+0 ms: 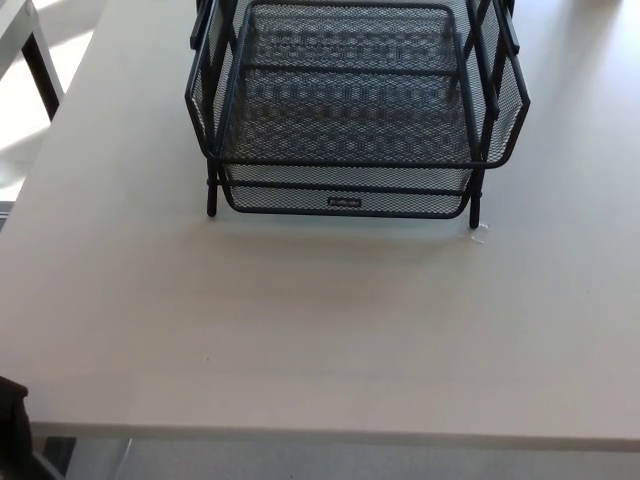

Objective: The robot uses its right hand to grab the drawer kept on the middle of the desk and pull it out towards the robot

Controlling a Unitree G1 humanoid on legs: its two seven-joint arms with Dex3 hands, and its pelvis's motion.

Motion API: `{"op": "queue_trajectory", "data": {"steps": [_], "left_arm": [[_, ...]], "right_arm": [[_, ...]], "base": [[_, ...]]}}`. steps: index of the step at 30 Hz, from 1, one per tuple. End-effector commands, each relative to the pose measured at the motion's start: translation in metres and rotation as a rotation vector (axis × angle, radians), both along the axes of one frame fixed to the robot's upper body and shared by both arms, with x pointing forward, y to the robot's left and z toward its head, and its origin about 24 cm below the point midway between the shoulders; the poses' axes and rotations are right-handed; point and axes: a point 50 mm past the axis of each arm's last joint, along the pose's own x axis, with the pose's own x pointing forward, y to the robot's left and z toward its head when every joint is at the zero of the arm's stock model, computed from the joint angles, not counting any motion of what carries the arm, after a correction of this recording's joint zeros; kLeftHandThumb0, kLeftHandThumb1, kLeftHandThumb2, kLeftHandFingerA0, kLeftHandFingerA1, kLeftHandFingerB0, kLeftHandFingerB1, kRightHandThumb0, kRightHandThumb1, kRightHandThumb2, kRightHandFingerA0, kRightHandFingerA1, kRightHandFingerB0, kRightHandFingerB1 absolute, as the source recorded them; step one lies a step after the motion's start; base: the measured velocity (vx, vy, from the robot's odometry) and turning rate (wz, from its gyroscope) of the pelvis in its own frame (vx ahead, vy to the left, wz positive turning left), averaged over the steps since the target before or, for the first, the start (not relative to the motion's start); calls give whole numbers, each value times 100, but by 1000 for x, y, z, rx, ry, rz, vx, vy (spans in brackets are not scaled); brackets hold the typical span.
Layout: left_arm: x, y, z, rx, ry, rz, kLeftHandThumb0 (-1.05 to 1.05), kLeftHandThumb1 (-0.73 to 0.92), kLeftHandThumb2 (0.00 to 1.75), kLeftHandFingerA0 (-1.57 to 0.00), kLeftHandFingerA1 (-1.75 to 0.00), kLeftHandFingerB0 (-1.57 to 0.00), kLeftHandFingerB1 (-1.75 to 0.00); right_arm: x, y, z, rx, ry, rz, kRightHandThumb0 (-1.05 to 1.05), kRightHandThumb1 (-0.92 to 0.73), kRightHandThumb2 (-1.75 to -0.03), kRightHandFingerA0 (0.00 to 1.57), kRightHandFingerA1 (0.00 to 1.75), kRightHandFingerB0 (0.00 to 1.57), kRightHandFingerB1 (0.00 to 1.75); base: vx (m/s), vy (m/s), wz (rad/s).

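One view only, from the head camera. A black wire-mesh drawer (345,190) sits low in its black metal rack (500,90) at the far middle of the pale, smooth worktop (320,320), its front rim facing the robot, likely so it can be hooked and pulled. Neither hand appears in full, so their state cannot be told.

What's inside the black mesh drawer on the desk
Nothing shows inside the black mesh drawer: through the mesh front only the pale desk appears beneath. The upper tray above it looks empty too. The drawer's rear is covered by the upper tray, so that part cannot be checked.
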Motion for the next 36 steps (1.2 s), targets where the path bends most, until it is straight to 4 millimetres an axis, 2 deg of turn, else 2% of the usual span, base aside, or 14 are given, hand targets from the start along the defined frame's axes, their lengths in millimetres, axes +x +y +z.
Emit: {"op": "queue_trajectory", "data": {"steps": [1,2,3,4,5,14,15,18,23,29,34,36], "left_arm": [[-1,2,0,15,-10,12,-10,49,64,-76,-130,-72,-111],[-1,2,0,16,-8,12,-11,51,63,-75,-126,-74,-108],[-1,3,0,16,-5,16,-10,50,62,-76,-131,-72,-113],[-1,3,0,10,-4,22,-9,50,62,-76,-126,-74,-109],[-1,2,0,2,-4,27,-12,51,63,-75,-129,-73,-115],[-1,3,-1,-7,-12,23,-10,47,65,-78,-133,-74,-113],[-1,3,-1,5,-7,25,-12,50,64,-75,-125,-74,-108],[-1,3,-1,4,-4,35,-10,51,61,-77,-125,-75,-107],[-1,3,-1,-1,-8,29,-13,50,64,-77,-131,-72,-117],[-1,3,-1,2,-13,32,-11,50,63,-76,-128,-73,-109],[-1,2,0,1,-15,25,-12,49,64,-76,-133,-72,-117],[-1,2,0,3,-10,28,-11,50,63,-76,-131,-73,-112]], "right_arm": [[-3,-9,6,-3,32,-22,-89,-74,-63,16,42,14,35],[-2,-9,6,-6,34,-20,-89,-74,-63,16,42,14,35],[-2,-9,6,-7,33,-20,-89,-74,-63,16,42,13,36],[-2,-9,6,-13,39,-14,-90,-75,-64,15,43,12,36],[-1,-9,6,-22,53,-8,-90,-75,-63,15,43,12,36],[-1,-8,7,-37,44,2,-92,-75,-63,15,44,12,38],[0,-8,6,-38,48,2,-91,-75,-63,15,44,12,37],[0,-8,7,-55,56,4,-91,-76,-63,16,43,11,37],[-1,-9,6,-45,51,5,-91,-76,-63,15,43,11,37],[0,-10,7,-63,54,7,-90,-76,-63,18,42,13,36],[0,-10,7,-61,51,2,-90,-76,-63,17,41,13,36],[0,-10,7,-59,38,6,-89,-74,-63,18,42,15,36]], "base": [[0,0,0],[0,0,0],[0,0,0],[0,0,0],[0,0,0],[0,0,0],[0,0,0],[0,0,0],[0,0,0],[0,0,0],[0,0,0],[0,0,0]]}}
